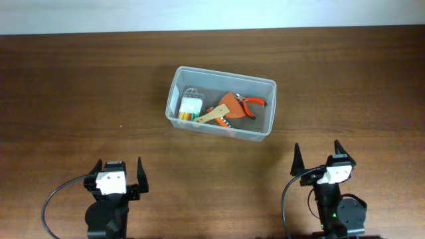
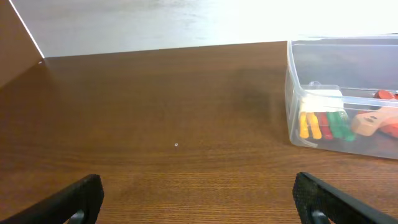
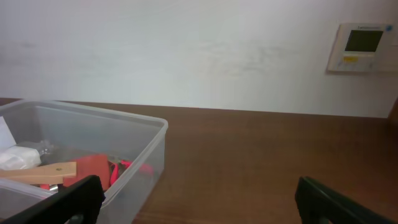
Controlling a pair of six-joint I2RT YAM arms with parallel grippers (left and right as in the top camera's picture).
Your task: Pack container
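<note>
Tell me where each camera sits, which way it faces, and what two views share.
Overhead: fixed above the table, facing forward and down at a slant on the container; left gripper and right gripper, both open, show at the near edge.
Left wrist: low behind the left gripper, facing forward across the table; container at right, own open fingers at the bottom corners.
Right wrist: low behind the right gripper, facing forward toward a wall panel; container at left, own fingers below.
Shared: both wrist views catch the container, from opposite ends.
</note>
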